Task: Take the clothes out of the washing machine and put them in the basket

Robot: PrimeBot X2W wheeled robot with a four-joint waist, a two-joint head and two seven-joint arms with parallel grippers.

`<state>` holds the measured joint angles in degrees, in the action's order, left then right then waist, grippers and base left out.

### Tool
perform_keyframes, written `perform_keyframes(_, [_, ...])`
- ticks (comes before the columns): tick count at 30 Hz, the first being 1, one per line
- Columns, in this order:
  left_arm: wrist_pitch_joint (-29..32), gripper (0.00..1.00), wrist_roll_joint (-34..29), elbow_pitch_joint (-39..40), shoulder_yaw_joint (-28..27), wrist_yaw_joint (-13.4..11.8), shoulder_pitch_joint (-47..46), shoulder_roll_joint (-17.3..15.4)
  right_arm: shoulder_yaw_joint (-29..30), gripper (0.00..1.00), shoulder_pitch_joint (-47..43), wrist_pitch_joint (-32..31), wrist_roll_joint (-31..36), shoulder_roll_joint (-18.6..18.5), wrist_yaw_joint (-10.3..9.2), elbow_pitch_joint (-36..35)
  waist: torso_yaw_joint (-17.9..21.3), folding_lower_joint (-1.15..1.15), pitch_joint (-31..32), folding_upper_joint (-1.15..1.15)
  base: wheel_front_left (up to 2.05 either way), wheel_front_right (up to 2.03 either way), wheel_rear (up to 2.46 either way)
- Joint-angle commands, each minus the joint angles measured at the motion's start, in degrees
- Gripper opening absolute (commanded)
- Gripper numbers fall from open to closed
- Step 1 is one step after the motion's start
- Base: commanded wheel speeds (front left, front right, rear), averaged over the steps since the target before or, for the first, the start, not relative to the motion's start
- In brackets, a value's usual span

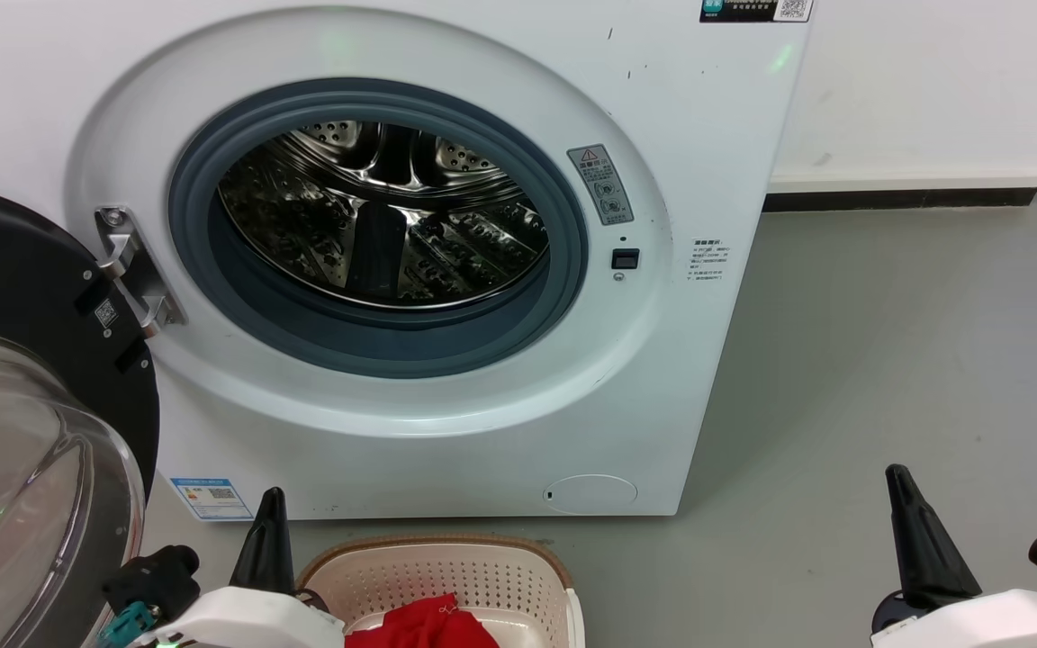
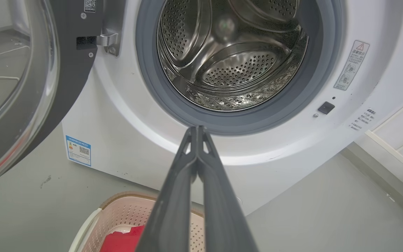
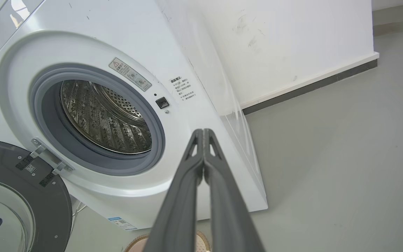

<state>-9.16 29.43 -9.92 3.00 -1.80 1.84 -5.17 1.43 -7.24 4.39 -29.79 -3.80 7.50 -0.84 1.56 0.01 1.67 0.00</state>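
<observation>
Washer point(image 1: 716, 135): porthole faces the robot, door point(image 1: 41, 288) swung open on the left-side hinge, its glass bowl bulging toward the head camera. Drum point(image 1: 383, 216) axis runs straight back into the machine; perforated steel wall and ribs in plain sight.

Basket point(image 1: 446, 567): on the floor point(image 1: 888, 360) just in front of the washer's foot, below the porthole, open side up. Far end of the brown rim curves across the head view; the near end is cut off by the bottom edge, so its long axis cannot be told.

Clothes point(image 1: 428, 625): a red heap inside the basket, against its near-left part. The lower portion is cut off and the left edge is hidden behind the pale left forearm. Too crumpled to read which way it points. A speck of white on top, too small to make out.

Left gripper point(image 1: 272, 504): over the basket's left rim, fingers pressed together tip to tip, nothing between them, aimed at the porthole's lower rim.

Right gripper point(image 1: 898, 477): well right of the washer, over bare floor, likewise clenched on nothing.

Floor smooth grey. White wall point(image 1: 915, 81) with dark skirting point(image 1: 897, 198) to the right of the washer. Blue label point(image 1: 212, 498) at the washer's lower left corner, print illegible.
</observation>
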Motion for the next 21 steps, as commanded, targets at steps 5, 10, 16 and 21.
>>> perform_keyframes(5, [1.42,0.00,6.04,0.29,-1.14,1.02,-2.30,0.06,-0.04,0.00,2.57,-0.62,-6.44,-0.75,0.00,0.76,-0.08,-0.01,-0.10,0.00,0.00,0.00,0.00])
perform_keyframes(10, [2.50,0.00,10.42,-0.03,-1.77,1.69,-2.82,0.23,-0.02,0.00,3.43,-1.11,-11.07,-0.90,0.00,1.81,-0.16,-0.01,-0.19,0.00,0.00,0.00,0.00])
perform_keyframes(16, [3.75,0.00,15.40,-0.40,-2.54,2.41,-3.34,0.44,0.04,0.00,4.44,-1.71,-16.28,-1.05,0.00,3.01,-0.25,-0.01,-0.30,0.00,0.00,0.00,0.00])
perform_keyframes(21, [4.74,0.00,19.29,-0.68,-3.11,3.00,-3.80,0.60,0.13,0.00,5.13,-2.19,-20.39,-1.15,0.00,3.96,-0.32,-0.01,-0.38,0.00,0.00,0.00,0.00])
